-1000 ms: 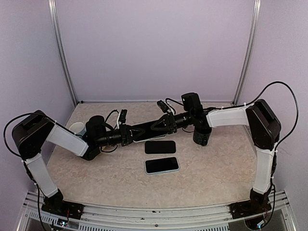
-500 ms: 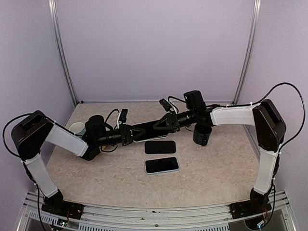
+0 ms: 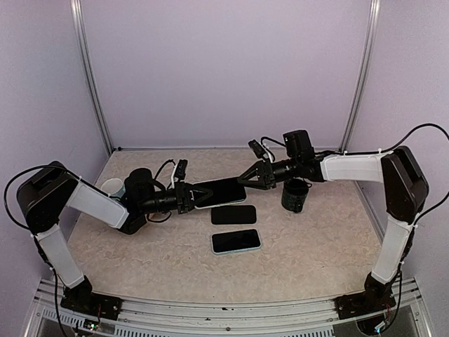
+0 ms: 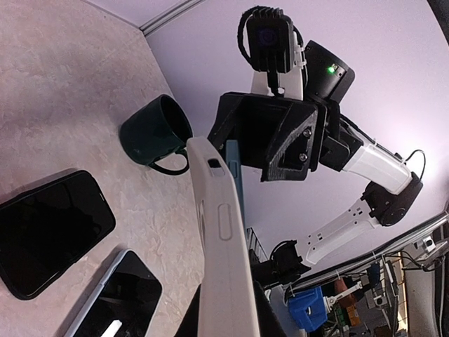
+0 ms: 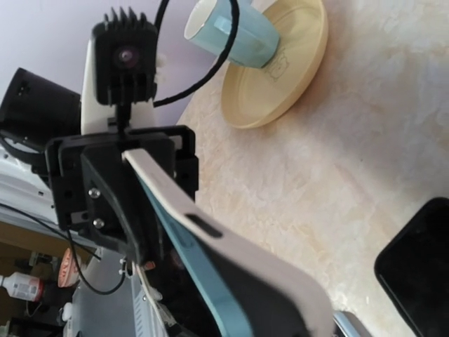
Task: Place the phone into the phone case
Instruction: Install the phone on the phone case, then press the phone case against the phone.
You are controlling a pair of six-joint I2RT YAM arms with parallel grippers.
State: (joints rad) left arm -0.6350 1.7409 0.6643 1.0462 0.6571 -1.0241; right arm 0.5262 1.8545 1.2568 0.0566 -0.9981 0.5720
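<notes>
My left gripper is shut on a white phone case, held edge-up above the table. In the left wrist view the case rises from between the dark fingers, with the teal edge of a phone set in it. The right gripper is at the case's far end with its jaws apart, facing the left wrist camera as a black block. In the right wrist view the case and the teal phone edge fill the lower middle.
A bare black phone and a phone with a pale blue rim lie flat on the table below the held case. A dark green mug stands under the right arm. A pale blue cup stands on a yellow plate at the left.
The right arm has drawn back to the right and its jaws have widened. The case stays in the left gripper, now uncovered along most of its length.
</notes>
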